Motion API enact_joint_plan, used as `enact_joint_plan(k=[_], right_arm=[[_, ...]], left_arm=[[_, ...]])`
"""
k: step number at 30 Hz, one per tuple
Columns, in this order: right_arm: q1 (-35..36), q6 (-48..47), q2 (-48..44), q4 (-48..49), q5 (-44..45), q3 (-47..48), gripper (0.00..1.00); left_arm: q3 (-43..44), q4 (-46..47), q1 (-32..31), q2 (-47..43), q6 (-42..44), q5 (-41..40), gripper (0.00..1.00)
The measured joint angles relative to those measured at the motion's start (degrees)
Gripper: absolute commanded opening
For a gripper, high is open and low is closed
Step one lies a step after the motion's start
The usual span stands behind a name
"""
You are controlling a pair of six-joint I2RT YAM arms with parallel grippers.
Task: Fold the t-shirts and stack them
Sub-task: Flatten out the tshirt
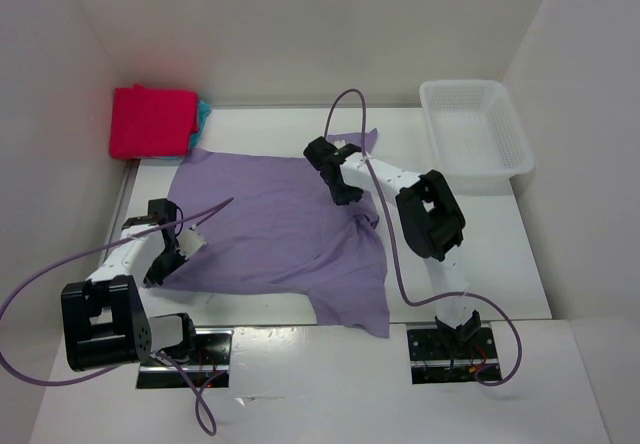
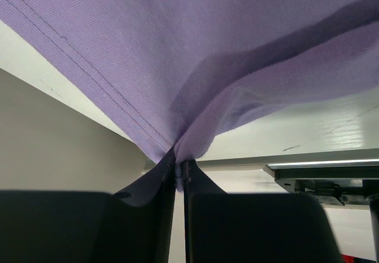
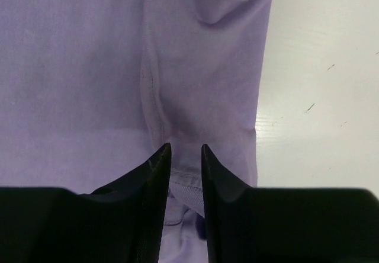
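Note:
A pale lavender t-shirt [image 1: 280,229] lies spread across the table, with a corner trailing toward the near edge. My left gripper [image 1: 185,247] is at its left edge. In the left wrist view that gripper [image 2: 179,162] is shut on the hemmed edge of the lavender cloth [image 2: 195,50], which rises bunched from the tips. My right gripper [image 1: 335,174] is over the shirt's far right part. In the right wrist view its jaws [image 3: 185,147] stand a little apart over a stitched fold of the cloth [image 3: 89,67]. A folded magenta-red shirt [image 1: 152,121] sits at the back left, with turquoise blue cloth [image 1: 203,114] peeking out beside it.
A white mesh basket [image 1: 478,174] stands at the back right. White walls close in the table on the left, back and right. Bare white tabletop [image 3: 320,97] shows just right of the shirt. Purple cables loop from both arms.

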Motion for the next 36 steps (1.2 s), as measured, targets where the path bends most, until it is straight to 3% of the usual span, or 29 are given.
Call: enact_joint_plan(k=[5, 14, 20, 21, 24, 29, 31, 36], right_arm=[[0.17, -0.15, 0.33, -0.15, -0.63, 0.00, 0.54], [0.81, -0.57, 0.33, -0.22, -1.40, -0.44, 0.55], [1.14, -0.59, 0.90, -0.35, -0.76, -0.68, 0.42], [1.14, -0.57, 1.09, -0.39, -0.50, -0.68, 0.33], [1.14, -0.52, 1.51, -0.42, -0.02, -0.68, 0.27], [1.14, -0.39, 2.62, -0.50, 0.24, -0.68, 0.05], [1.16, 0.04, 2.80, -0.59, 0.59, -0.68, 0.00], [-0.28, 0.57, 2.56, -0.63, 1.60, -0.68, 0.00]], left_arm=[[0.00, 0.00, 0.00, 0.02, 0.00, 0.02, 0.13], [0.09, 0.02, 0.00, 0.61, 0.00, 0.02, 0.13], [0.09, 0.04, 0.00, 0.70, 0.00, 0.02, 0.13], [0.09, 0.04, 0.00, 0.70, 0.00, 0.02, 0.13], [0.09, 0.02, 0.00, 0.70, 0.00, 0.02, 0.13], [0.09, 0.02, 0.00, 0.70, 0.00, 0.02, 0.13], [0.09, 0.02, 0.00, 0.70, 0.00, 0.02, 0.13], [0.09, 0.02, 0.00, 0.70, 0.00, 0.02, 0.13]])
